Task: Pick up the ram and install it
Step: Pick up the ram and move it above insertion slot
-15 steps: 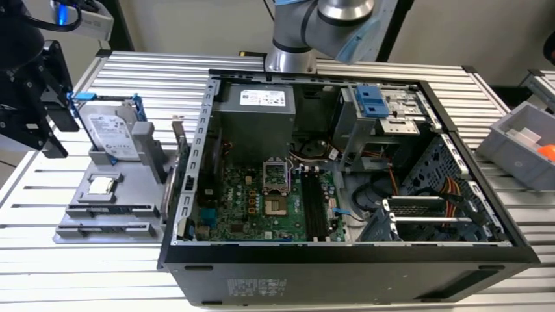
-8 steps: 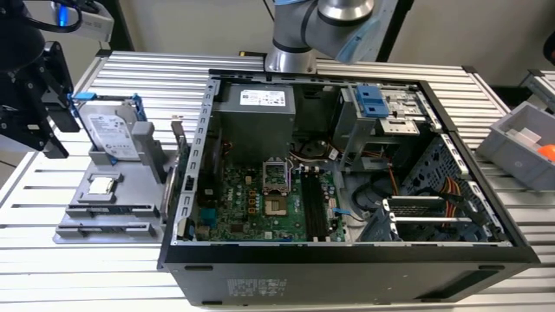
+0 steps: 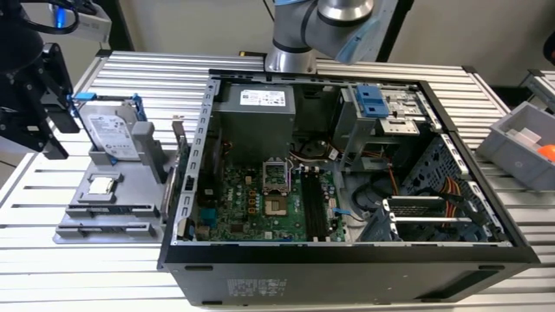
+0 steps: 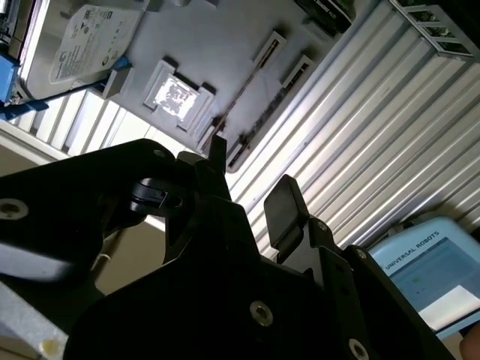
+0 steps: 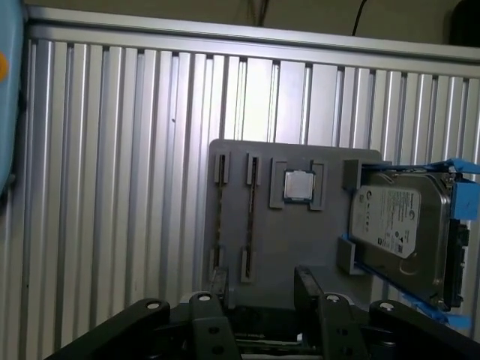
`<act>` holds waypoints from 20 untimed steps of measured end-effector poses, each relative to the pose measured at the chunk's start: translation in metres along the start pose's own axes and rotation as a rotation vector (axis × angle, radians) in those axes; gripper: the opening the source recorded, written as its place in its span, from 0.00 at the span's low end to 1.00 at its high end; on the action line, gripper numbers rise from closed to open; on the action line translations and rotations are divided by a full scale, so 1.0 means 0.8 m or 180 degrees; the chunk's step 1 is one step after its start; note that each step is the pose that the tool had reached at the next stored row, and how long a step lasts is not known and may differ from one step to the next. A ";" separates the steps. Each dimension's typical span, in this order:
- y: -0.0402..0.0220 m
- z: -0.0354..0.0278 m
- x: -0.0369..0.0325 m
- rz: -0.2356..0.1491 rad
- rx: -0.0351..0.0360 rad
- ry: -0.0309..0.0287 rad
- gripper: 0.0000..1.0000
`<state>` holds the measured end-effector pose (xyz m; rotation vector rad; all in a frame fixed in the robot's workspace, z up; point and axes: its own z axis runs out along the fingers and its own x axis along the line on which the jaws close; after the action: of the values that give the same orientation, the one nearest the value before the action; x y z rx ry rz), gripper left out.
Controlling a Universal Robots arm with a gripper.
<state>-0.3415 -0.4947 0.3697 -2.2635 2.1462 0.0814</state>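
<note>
Standing on edge in a groove of the grey holder (image 5: 292, 240), the ram (image 5: 251, 217) is seen as a thin, dark, narrow strip; its chips cannot be made out. A second strip (image 5: 218, 217) of the same shape is held in the next groove, on the side away from the small square silver processor chip (image 5: 298, 186). That chip is seated flat in a framed pocket of the holder. Beyond the chip, a silver hard drive (image 5: 401, 225) with a pale label is propped on the holder in a blue frame. The holder is matte and smooth, with raised blocks at the groove ends.

The pincer (image 5: 261, 279) is held above the holder's edge, near the ends of the grooves. Its matte black fingers (image 5: 306, 281) are spread apart with nothing between them, and the ram is not touched.

The holder is laid on a worktop (image 5: 112, 187) of bright, ribbed aluminium slats. In the exterior view, an open black computer case (image 3: 347, 273) is set just beside the holder, to the exterior view's right, with a green motherboard (image 3: 251, 214) bared inside. Farther to that side of the holder, a grey bin (image 3: 520, 143) is cut off by the picture's edge. In the second wrist view, a pale blue device with a screen (image 4: 435, 274) is partly hidden behind the pincer's black body, well apart from the holder.
</note>
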 end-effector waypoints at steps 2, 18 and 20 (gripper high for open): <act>0.0006 0.0004 -0.0001 0.0004 0.0001 0.0000 1.00; 0.0021 0.0045 0.0000 0.0081 0.0005 0.0002 1.00; 0.0020 0.0050 0.0001 0.0081 0.0005 0.0002 1.00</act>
<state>-0.3433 -0.4946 0.3657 -2.2360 2.1748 0.0794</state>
